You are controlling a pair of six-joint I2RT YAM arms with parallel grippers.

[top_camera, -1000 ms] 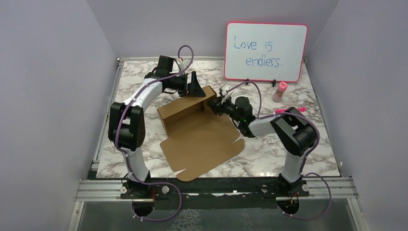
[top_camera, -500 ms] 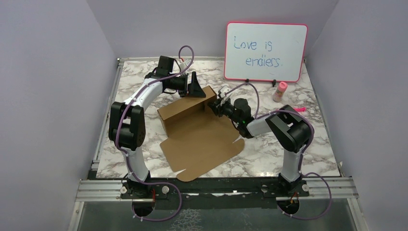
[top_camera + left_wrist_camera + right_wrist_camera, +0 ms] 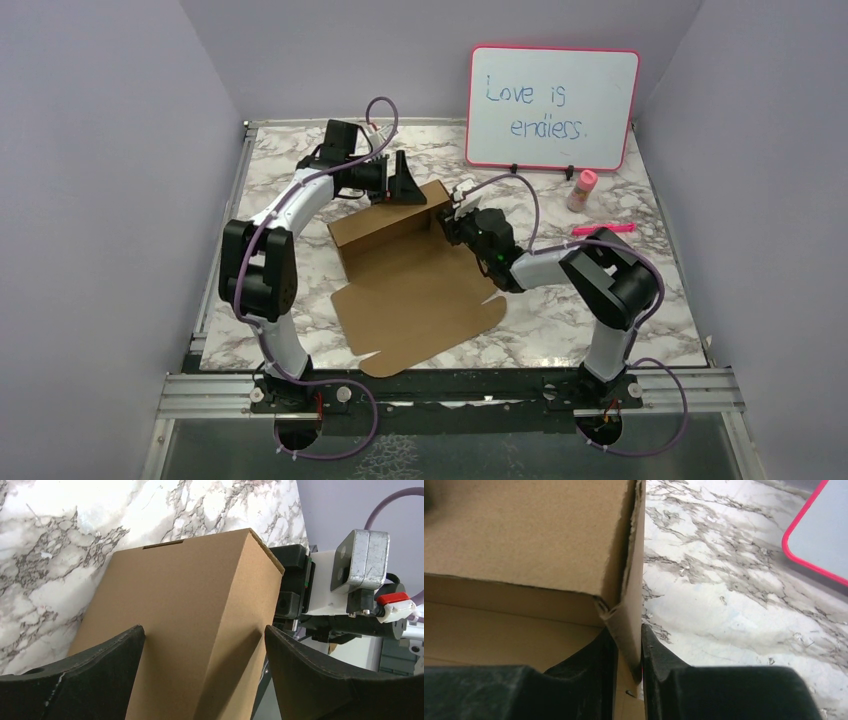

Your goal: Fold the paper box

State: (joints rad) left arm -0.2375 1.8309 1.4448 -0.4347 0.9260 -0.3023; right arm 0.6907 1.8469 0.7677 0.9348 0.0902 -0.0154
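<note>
Right pincer (image 3: 627,647) was part open around paper box (image 3: 415,290) wall; left pincer (image 3: 204,632) stood apart astride it; whiteboard (image 3: 553,108) beyond read "Love is endless."

Left arm (image 3: 300,197) and right arm (image 3: 540,268): white link shells between black joint housings, with a thin purple cable (image 3: 383,99) looping along each from base to wrist. Left gripper (image 3: 200,630) and right gripper (image 3: 628,640): matte black, wedge-shaped fingers. Right wrist unit: white body, bare grey metal block (image 3: 362,560) with two round holes, small red tab (image 3: 395,599).
</note>
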